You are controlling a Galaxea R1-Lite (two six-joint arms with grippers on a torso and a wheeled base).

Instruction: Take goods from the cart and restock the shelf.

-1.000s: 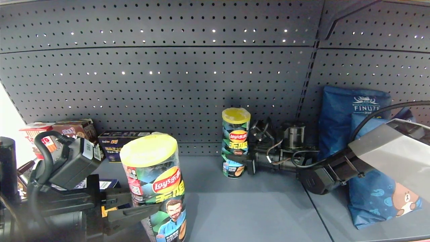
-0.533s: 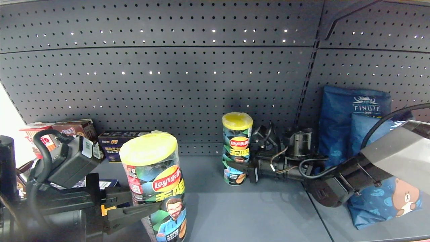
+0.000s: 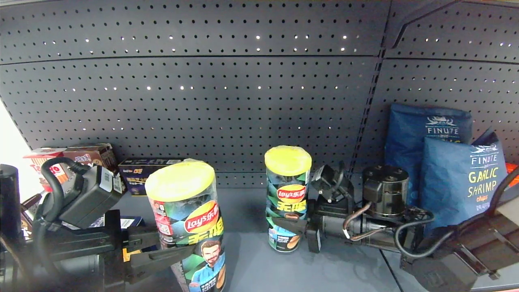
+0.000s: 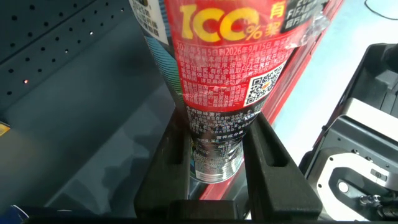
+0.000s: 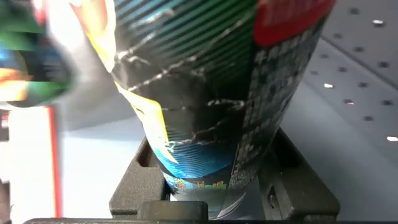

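Fingers (image 4: 268,155) of left gripper (image 4: 214,155) are clenching the near yellow-lidded cardboard crisp tube (image 3: 184,211), right gripper (image 5: 214,180) the two-o'clock tube (image 3: 287,190), both low; we are perhaps risking toppling.

Near cylindrical chip can (image 3: 186,227) and far cylindrical chip can (image 3: 287,202): yellow lids, green-and-black diamond pattern, red-and-yellow badge. Dark blue foil snack bags (image 3: 458,182). Dark grey perforated shelf back panel (image 3: 202,101).

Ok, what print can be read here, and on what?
"Lay's": left can and right can.
"100%": left can, left wrist view.
"FINUTE": rear blue bag and front blue bag.
"GARLIC SHRIMP chips": front blue bag.
The boxes and the cans' fine print: too small to read.
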